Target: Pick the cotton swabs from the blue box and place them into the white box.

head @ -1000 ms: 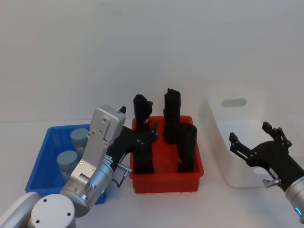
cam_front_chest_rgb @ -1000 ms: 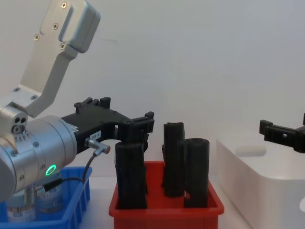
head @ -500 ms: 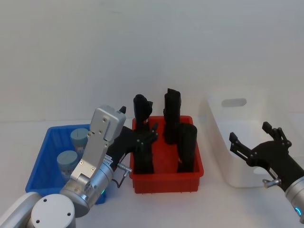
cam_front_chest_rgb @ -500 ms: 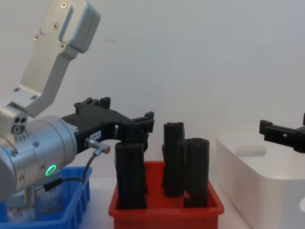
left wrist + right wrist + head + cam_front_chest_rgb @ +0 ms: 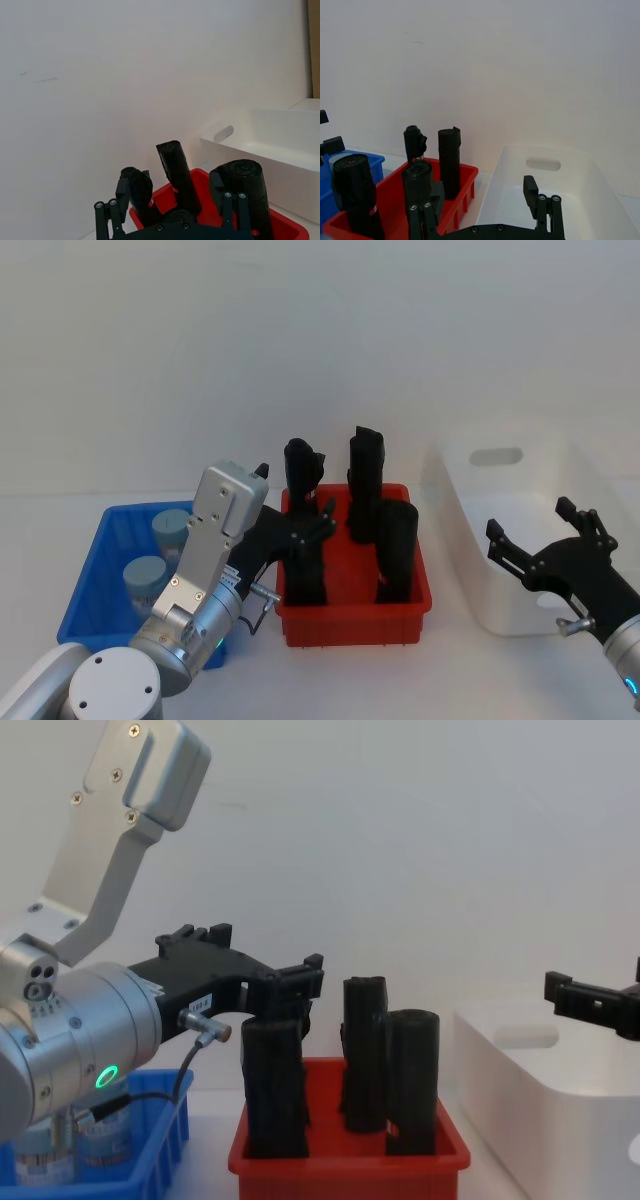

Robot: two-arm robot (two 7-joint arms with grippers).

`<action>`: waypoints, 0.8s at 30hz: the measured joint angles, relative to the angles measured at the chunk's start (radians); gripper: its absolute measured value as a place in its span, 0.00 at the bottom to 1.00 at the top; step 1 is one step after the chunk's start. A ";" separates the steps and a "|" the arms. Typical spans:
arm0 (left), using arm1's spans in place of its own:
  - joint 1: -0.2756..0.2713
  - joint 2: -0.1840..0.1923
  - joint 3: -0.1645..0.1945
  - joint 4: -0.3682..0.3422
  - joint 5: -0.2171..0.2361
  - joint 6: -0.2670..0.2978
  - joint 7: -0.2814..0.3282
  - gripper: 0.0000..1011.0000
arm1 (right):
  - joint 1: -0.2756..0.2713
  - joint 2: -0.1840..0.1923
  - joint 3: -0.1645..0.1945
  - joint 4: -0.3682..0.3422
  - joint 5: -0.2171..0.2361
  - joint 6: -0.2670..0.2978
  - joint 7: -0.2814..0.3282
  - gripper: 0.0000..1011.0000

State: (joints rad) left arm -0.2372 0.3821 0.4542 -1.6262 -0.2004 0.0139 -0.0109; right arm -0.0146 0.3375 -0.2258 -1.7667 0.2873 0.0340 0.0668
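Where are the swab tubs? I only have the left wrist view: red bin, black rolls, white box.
Observer: Two tubs of cotton swabs stand in the blue box, on the robot's left of the red bin.
Operator: Left gripper over them?
Observer: No. The left gripper is to the blue box's right, up at the red bin's left side.
Operator: Right arm?
Observer: The right gripper is open and empty at the white box's near side.

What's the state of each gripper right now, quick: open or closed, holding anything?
Left gripper: jaws open, holding nothing, near the red bin.
Right gripper: jaws open, holding nothing, near the white box.
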 joint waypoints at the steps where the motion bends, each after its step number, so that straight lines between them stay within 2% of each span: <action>1: 0.000 0.000 0.000 0.000 0.000 0.000 0.000 0.99 | 0.000 0.000 0.000 0.000 0.000 0.000 0.000 0.99; 24: 0.000 0.000 0.000 0.000 0.000 0.000 0.000 0.99 | 0.000 0.000 0.000 0.000 0.000 0.000 0.000 0.99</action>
State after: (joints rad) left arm -0.2372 0.3821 0.4542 -1.6262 -0.2004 0.0139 -0.0109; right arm -0.0146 0.3375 -0.2258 -1.7667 0.2873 0.0340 0.0668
